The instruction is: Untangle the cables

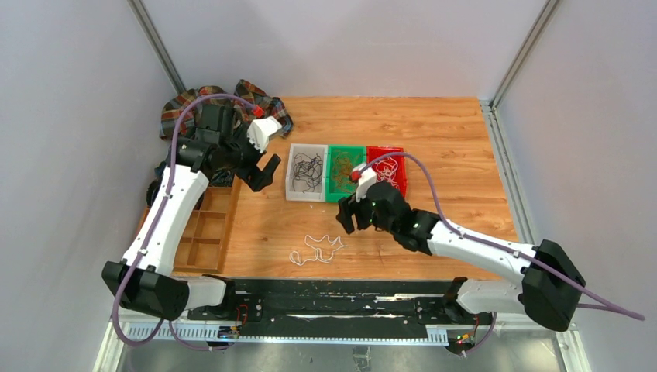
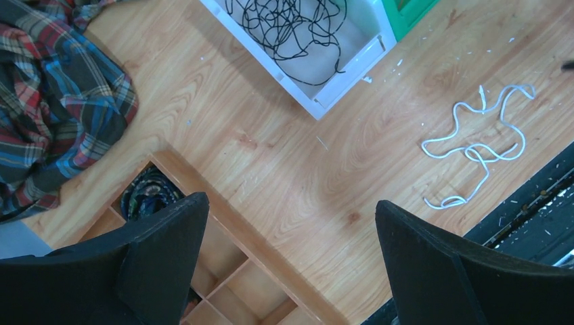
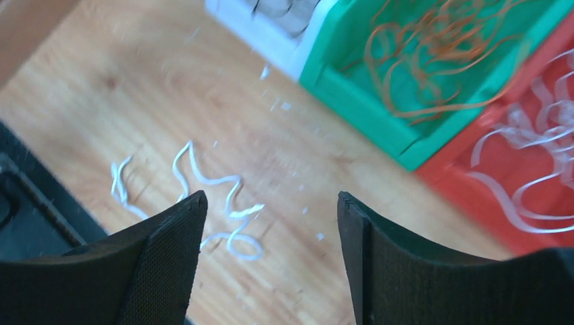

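Wood: a pale plank table (image 1: 465, 155) seen from above, with both arms reaching in from 6 o'clock.
Bins: three small bins sit in a row just past the table's middle. A white bin (image 1: 305, 198) holds black wires (image 1: 307, 170), a green bin (image 1: 346, 147) holds orange wires (image 1: 343, 169), and a red bin (image 1: 385, 149) holds white wires (image 1: 390, 170).
Loose cables: a small tangle of loose white cables (image 1: 316, 249) lies flat on bare wood at 6 o'clock of the green bin, near the front edge and apart from every bin.
Right gripper: the right gripper (image 3: 271, 196) hovers between the green bin and the tangle, at about 1 o'clock of it. Its jaws are parted wide and hold nothing.
Left gripper: the left gripper (image 2: 290, 203) hangs at 9 o'clock of the white bin, its jaws spread fully and empty.
Elsewhere: a plaid cloth (image 1: 182, 105) lies at the 10 o'clock corner, and a divided wooden tray (image 1: 203, 232) sits at the 8 o'clock edge.
Step in hand: probably picking up the white tangle, whose colour matches the red bin's contents.
Doing it well: shift towards 7 o'clock and straddle a single outer loop or a free end, not the crossing in the middle. The strands lie flat, so the fingertips likely need to reach the wood before closing. A quick lift would let the loops fall apart, while a hurried pinch could let the thin strand slip out.
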Robot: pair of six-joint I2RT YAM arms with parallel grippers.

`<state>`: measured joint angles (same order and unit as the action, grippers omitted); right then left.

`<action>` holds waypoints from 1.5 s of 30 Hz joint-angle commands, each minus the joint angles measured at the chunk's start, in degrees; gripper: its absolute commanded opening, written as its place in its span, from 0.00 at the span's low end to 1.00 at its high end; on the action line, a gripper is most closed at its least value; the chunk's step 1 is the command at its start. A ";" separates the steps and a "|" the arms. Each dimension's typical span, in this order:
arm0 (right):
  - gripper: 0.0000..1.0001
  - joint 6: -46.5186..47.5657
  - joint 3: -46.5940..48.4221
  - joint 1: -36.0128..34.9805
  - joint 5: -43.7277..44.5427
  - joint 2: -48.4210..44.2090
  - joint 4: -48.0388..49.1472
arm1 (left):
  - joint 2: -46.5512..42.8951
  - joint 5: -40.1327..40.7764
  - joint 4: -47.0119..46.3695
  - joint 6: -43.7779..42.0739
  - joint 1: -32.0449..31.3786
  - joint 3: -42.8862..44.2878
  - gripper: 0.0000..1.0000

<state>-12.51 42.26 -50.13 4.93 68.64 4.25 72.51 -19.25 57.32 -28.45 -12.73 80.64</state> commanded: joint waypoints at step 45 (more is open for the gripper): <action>0.01 -0.10 26.58 21.23 7.41 -5.01 -11.98 | -2.50 -1.94 1.19 0.93 6.49 0.96 0.98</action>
<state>-14.83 68.10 -30.46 9.61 62.74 -9.30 70.59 -20.32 57.52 -27.86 -6.83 80.51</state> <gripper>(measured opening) 0.015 0.980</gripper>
